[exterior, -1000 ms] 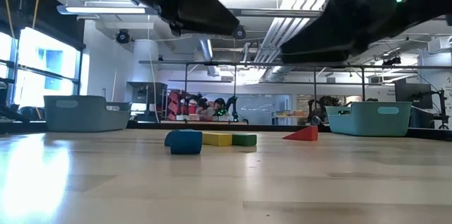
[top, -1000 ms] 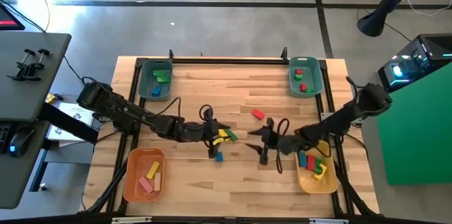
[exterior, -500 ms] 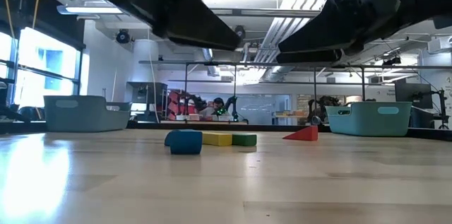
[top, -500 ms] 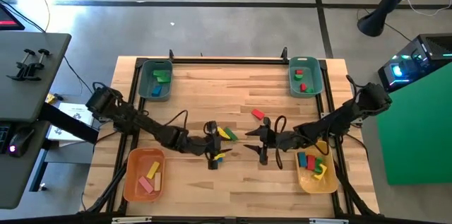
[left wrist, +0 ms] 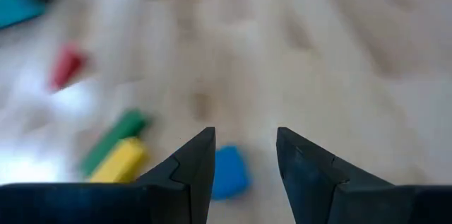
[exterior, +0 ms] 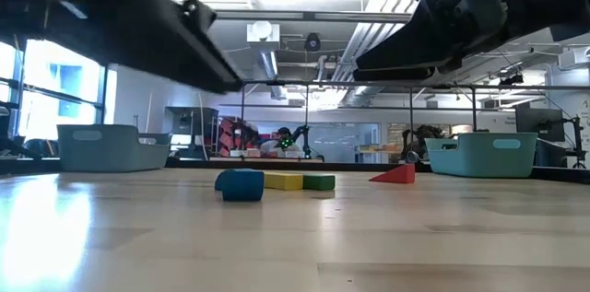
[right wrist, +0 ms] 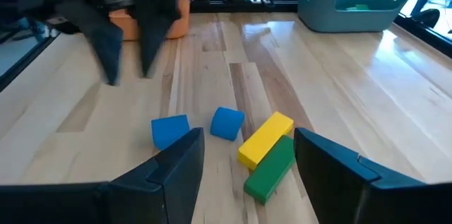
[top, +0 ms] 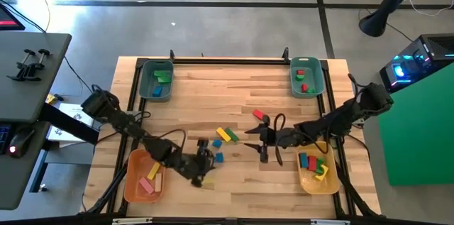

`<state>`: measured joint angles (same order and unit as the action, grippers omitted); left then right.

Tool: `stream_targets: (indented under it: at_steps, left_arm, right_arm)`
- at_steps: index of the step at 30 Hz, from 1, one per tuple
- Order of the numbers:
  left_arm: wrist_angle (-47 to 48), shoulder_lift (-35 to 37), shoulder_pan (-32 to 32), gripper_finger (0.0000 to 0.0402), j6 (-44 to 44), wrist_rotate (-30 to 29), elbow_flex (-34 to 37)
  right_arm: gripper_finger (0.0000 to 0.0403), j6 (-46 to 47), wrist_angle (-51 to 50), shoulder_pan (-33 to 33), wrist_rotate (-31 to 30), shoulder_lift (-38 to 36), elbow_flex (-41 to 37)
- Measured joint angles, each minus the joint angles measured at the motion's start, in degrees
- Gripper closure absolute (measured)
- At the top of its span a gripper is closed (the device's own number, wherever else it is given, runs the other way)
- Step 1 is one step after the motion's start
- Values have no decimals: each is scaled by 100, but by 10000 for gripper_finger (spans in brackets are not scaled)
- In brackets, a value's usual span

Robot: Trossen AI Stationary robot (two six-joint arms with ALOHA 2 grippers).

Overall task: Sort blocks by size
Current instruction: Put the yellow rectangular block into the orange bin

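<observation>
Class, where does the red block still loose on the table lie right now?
In the high view, the red block lies right of centre, beyond the right hand.

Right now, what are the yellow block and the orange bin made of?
The yellow block looks like painted wood: solid, matte colour, crisp edges, though no grain shows. The orange bin is probably plastic: smooth, one even colour, thin walls, rounded corners.

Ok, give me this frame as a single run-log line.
left hand: open, empty, near orange bin | right hand: open, hovering mid-table | loose: two blue blocks, yellow bar, green bar, red block
</observation>
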<state>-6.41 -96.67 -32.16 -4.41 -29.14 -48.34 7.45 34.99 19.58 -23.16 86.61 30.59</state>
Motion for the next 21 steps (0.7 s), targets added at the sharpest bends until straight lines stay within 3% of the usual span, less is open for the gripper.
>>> stream_targets:
  at_steps: [4,8,12,16,19,21]
  left_arm:
    - [-291,9,383,265,-192,-133,0]
    - [-378,14,1067,265,-469,894,0]
    - [-340,-8,1602,265,45,1788,0]
    - [-401,-8,1928,265,1032,1668,0]
    - [-371,-8,2129,265,1091,1493,0]
    - [-179,-8,2291,265,1186,1709,-2]
  right_arm:
    - [190,1,1,-67,24,0,0]
    - [190,1,1,-124,238,0,0]
    - [190,5,1,-129,319,0,0]
    - [190,2,-1,-129,324,2,0]
    - [190,3,-1,-131,324,0,0]
    - [190,5,-1,-129,324,0,0]
